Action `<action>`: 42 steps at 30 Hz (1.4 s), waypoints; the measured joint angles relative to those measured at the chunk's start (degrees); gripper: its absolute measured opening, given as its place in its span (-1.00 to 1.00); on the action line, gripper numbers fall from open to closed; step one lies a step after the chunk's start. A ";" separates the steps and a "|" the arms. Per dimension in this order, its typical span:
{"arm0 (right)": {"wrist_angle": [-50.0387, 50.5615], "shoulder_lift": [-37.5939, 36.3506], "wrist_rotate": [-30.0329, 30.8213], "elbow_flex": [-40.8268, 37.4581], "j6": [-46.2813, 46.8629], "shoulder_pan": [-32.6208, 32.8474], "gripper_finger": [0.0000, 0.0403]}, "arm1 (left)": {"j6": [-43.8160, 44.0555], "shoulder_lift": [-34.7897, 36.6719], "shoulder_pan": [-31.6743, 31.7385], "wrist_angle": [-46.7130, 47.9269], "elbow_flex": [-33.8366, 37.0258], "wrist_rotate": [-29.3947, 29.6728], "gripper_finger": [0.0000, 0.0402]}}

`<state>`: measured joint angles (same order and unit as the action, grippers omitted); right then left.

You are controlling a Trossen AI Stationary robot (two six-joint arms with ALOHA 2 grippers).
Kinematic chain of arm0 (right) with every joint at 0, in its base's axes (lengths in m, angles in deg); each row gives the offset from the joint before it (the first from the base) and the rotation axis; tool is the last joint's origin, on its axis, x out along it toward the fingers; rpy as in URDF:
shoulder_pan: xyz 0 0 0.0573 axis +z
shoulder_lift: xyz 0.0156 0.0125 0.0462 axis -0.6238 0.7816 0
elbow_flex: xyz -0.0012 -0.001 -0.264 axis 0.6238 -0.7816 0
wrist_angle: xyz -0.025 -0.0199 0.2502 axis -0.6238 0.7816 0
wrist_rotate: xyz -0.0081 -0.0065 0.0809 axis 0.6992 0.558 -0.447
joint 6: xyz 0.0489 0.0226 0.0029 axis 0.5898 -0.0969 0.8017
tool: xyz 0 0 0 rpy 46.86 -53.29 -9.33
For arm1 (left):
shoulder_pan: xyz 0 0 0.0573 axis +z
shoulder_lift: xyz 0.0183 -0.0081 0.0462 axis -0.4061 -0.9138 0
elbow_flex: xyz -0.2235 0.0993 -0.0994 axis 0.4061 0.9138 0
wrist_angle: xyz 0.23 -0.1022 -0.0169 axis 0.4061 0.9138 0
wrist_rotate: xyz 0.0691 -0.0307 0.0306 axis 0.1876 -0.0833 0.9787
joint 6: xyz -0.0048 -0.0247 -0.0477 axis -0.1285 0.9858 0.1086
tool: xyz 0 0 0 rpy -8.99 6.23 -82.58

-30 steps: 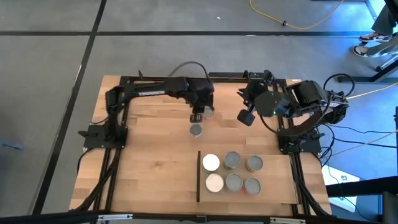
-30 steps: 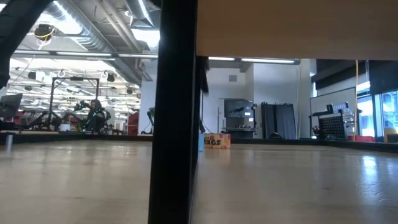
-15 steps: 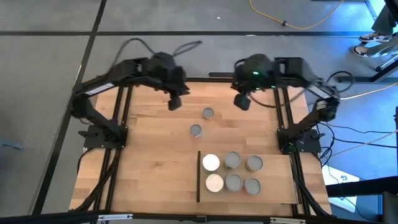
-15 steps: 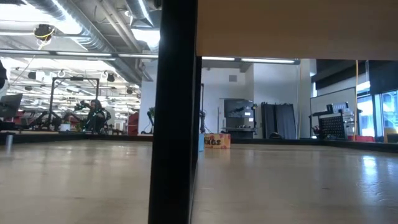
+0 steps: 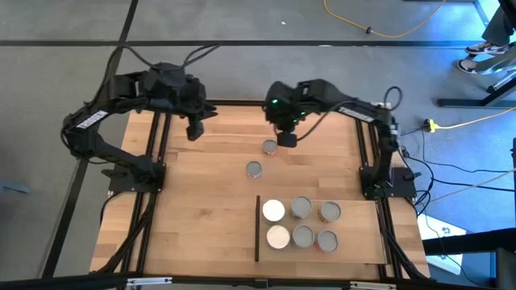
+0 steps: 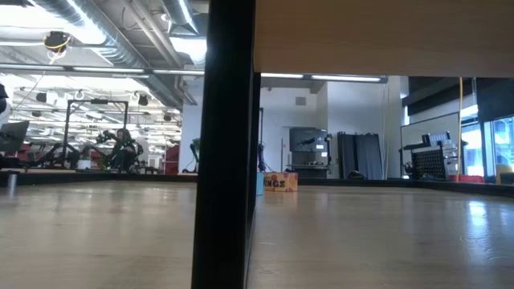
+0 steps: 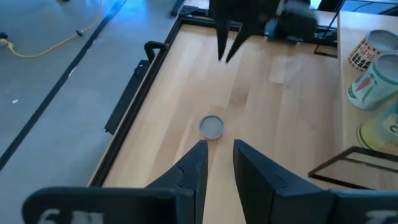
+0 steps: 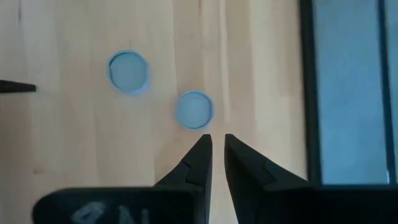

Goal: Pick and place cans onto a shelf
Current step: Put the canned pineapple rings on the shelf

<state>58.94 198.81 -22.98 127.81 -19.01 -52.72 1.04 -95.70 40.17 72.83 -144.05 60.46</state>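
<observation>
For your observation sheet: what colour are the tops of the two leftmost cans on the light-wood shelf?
White tops, clearest in the high view.
</observation>
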 joint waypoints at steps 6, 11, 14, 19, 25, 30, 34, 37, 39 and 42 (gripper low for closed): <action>-0.02 6.76 -2.55 -0.11 8.63 -0.77 -0.77 | 0.09 2.11 -0.02 1.66 -0.04 -0.02 -0.66; -2.07 11.14 -5.00 -0.11 10.54 -1.04 -0.77 | 0.00 3.31 -0.02 2.52 -0.02 -0.02 -0.66; -0.20 13.16 -7.11 -0.11 8.40 -1.10 -0.78 | 0.00 3.35 0.00 3.02 0.04 0.00 -0.66; 0.20 15.45 -8.43 -0.11 9.59 -1.15 -0.93 | 0.04 3.43 0.00 2.98 0.04 0.04 -0.66; 0.26 18.72 -5.25 -0.11 16.04 -1.73 -0.92 | 0.04 3.42 0.00 2.98 0.04 0.05 -0.66; 2.77 21.19 -3.10 -0.11 19.65 -2.83 -0.67 | 0.05 3.42 0.00 2.96 0.04 0.07 -0.66; 2.79 23.18 -3.04 -0.11 20.40 -3.60 -0.62 | 0.07 3.42 0.00 2.91 0.04 0.07 -0.66; 1.03 24.40 -3.02 -0.11 20.62 -4.04 -0.61 | 0.09 3.42 0.00 2.89 0.03 0.06 -0.66; 0.18 25.07 -2.99 -0.11 20.55 -4.31 -0.61 | 0.09 3.42 0.00 2.82 0.04 0.04 -0.66; -0.90 25.76 -2.65 -0.11 20.80 -4.76 -0.61 | 0.87 3.42 0.00 2.77 0.03 0.05 -0.66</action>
<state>58.04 224.57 -25.63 127.70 1.78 -57.47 1.92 -92.28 40.17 75.60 -144.02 60.51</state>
